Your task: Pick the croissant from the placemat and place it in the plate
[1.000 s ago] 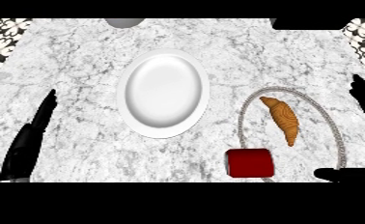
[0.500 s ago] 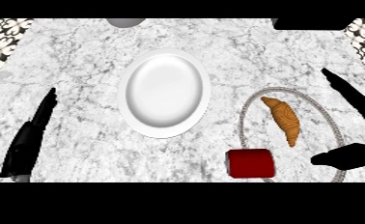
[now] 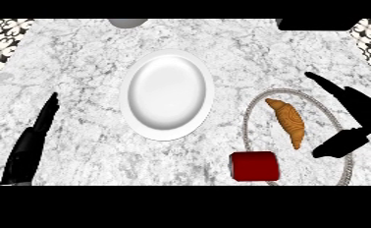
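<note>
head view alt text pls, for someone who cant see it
A croissant lies on a round placemat at the marble counter's right, with the open right hand beside it. A white plate sits centre, a red cup below the croissant.

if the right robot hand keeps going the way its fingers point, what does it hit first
Probably the croissant: the right robot hand has fingers aimed left, towards the golden-brown croissant on the grey-rimmed round placemat. Height is unclear.

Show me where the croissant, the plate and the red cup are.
croissant (image 3: 288, 123), head view, its middle.
plate (image 3: 167, 94), head view, its bare centre.
red cup (image 3: 254, 166), head view, its side.
</note>
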Controlling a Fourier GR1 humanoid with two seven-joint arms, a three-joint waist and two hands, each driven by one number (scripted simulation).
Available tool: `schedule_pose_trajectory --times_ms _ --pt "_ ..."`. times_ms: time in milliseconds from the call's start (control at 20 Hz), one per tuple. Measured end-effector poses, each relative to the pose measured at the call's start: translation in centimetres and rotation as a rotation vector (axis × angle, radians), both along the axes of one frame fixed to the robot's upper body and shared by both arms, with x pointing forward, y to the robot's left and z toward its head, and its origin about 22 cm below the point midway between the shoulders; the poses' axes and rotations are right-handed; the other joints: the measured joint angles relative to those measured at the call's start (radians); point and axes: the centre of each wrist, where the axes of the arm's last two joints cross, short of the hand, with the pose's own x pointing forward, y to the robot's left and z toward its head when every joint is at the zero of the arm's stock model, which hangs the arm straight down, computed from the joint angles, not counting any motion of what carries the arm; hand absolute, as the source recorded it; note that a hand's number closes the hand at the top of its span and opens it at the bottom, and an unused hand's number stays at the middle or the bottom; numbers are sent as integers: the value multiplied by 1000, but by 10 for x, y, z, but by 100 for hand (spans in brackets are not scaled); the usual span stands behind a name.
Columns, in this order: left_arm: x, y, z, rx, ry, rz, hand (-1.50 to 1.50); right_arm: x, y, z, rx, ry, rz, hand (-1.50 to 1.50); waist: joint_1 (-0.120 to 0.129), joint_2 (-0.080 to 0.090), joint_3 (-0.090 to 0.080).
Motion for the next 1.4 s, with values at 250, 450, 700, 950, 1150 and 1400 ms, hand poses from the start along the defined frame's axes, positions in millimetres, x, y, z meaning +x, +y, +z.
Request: schedule_pose_trajectory --times_ms 250,450,700,950,1150,1400 --pt "3 1 3 -2 5 1 0 10 3 -17 -16 39 31 -150 -4 -1 0" --pt "8 0 -1 -2 -5 4 0 20 2 -28 -11 74 60 -150 -5 0 0" --pt "3 0 2 -1 6 6 0 28 2 -42 -29 114 80 -150 -4 -1 0" --pt "1 -4 1 -2 5 5 0 24 4 -60 -45 131 82 -150 -6 -1 0" --pt "5 -2 7 0 2 8 0 23 10 -72 -43 139 80 -150 -7 -1 0" --pt "6 3 3 4 0 4 0 36 16 -83 -24 132 96 150 -5 -1 0"
